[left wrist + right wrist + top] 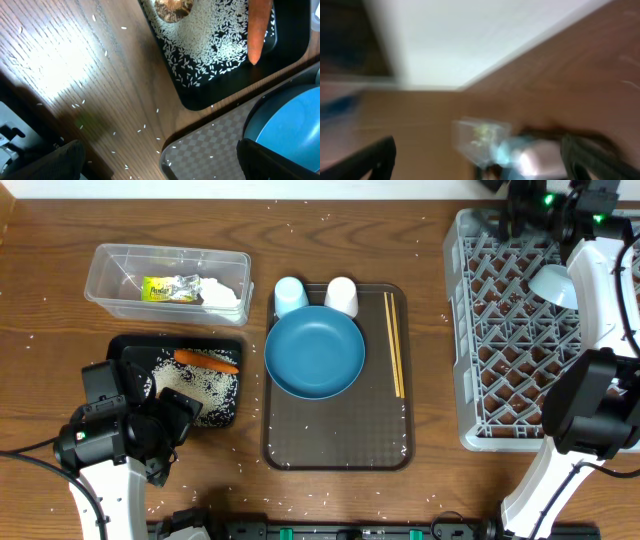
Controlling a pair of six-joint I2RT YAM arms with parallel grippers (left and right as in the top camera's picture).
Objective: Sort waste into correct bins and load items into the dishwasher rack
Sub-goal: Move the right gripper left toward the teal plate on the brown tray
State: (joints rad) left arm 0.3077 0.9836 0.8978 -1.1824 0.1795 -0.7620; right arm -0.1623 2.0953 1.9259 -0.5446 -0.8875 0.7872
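Spread left pincer (160, 165) just short of black tray (199, 99) of rice (210, 35)

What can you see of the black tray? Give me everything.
The black tray is shallow and rectangular with rounded corners, and looks like plastic. It lies flat on the table, nearer the robot than the clear tub and beside the brown tray, with a narrow gap to each. It holds a spread of rice, a carrot near its far edge and a brown lump. From overhead, the left arm covers its near-left corner.
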